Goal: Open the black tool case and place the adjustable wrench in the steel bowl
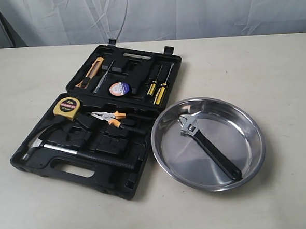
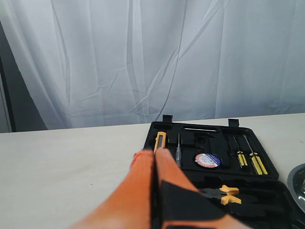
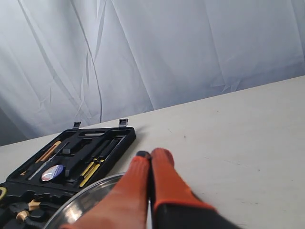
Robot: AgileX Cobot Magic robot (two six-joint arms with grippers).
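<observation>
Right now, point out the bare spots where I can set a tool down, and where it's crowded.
In the exterior view, bare table lies right of the steel bowl, behind it, left of the black tool case, and along the front edge. The bowl floor is free either side of the adjustable wrench. Crowded: case and bowl sit almost edge to edge.

Steel bowl (image 1: pixel 249 165) glossy; black tool case (image 1: pixel 41 157) matt moulded plastic.

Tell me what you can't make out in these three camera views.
Steel bowl: left wrist view, cut off by the frame edge.
Adjustable wrench: right wrist view, hidden by the right end effector and frame edge.
Tape measure print: exterior view, too small to read.
</observation>
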